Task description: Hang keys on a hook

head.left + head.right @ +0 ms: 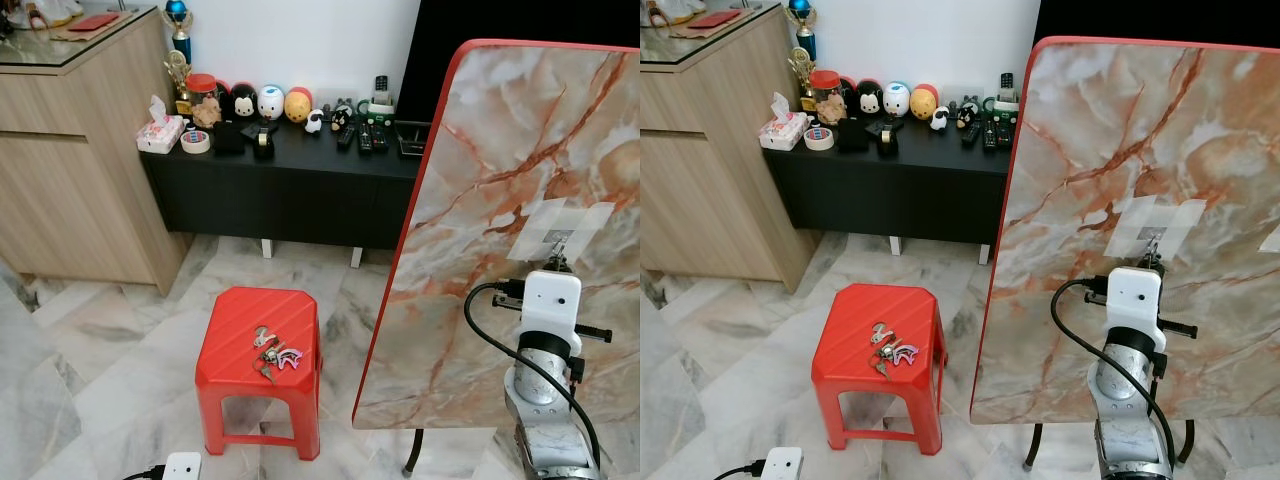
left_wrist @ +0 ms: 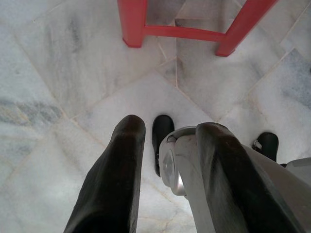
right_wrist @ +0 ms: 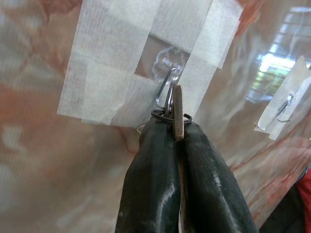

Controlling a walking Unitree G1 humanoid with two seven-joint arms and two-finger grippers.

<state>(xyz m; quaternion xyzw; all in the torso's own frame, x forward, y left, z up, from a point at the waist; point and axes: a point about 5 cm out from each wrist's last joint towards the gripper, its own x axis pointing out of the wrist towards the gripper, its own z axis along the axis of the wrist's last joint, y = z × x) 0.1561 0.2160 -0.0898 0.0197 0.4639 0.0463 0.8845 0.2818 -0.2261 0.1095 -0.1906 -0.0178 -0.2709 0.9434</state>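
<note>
Marble board (image 1: 480,150): an upended tabletop with a red rim, standing upright; the hook is fixed to its face.
Red stool (image 1: 262,340): well to the left of the board, with another bunch of keys (image 1: 275,356) lying on its seat.
Left gripper (image 2: 165,184): hangs idle over the floor, fingers parted, holding nothing.
Right gripper (image 3: 175,131): raised to the board, fingers pinched tight on a key (image 3: 178,111) and its ring (image 3: 165,115).
Tape patch (image 3: 141,53): white strips hold down a clear hook pad.
Wire hook (image 3: 167,85): the ring sits right at its tip; I cannot tell whether it is threaded on.
Doing it well: keep the ring plane square to the hook, ease it over the tip and down, and release only once it is seated.
</note>
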